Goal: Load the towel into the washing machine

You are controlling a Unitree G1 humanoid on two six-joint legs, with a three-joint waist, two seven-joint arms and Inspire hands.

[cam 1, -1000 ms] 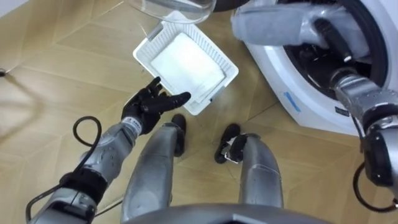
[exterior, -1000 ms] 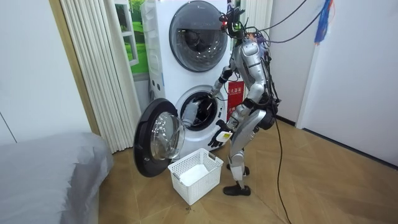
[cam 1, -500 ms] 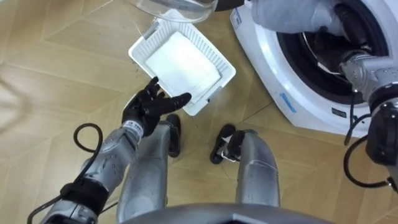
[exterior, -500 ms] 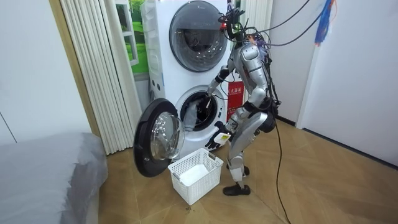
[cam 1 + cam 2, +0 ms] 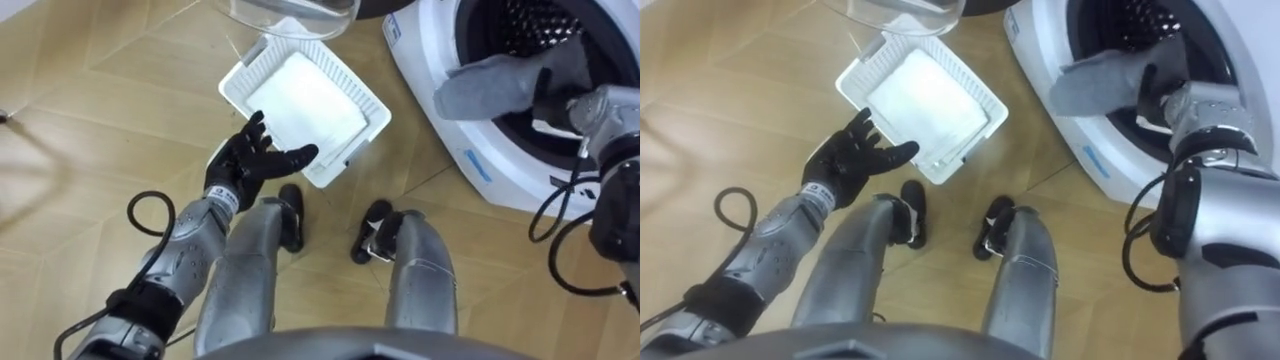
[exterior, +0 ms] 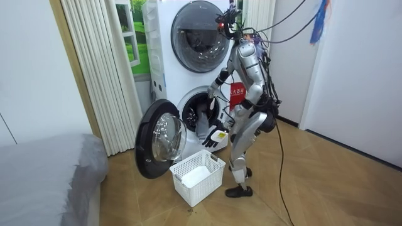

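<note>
The right hand (image 5: 552, 96) releases one grey towel (image 5: 490, 85) at the washing machine's (image 5: 450, 142) mouth. The left hand (image 5: 246, 165) hangs released beside one basket (image 5: 340, 68).

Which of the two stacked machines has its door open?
The lower machine: its round door is swung out by the white basket, with the grey towel at its opening. The upper machine is shut.
</note>
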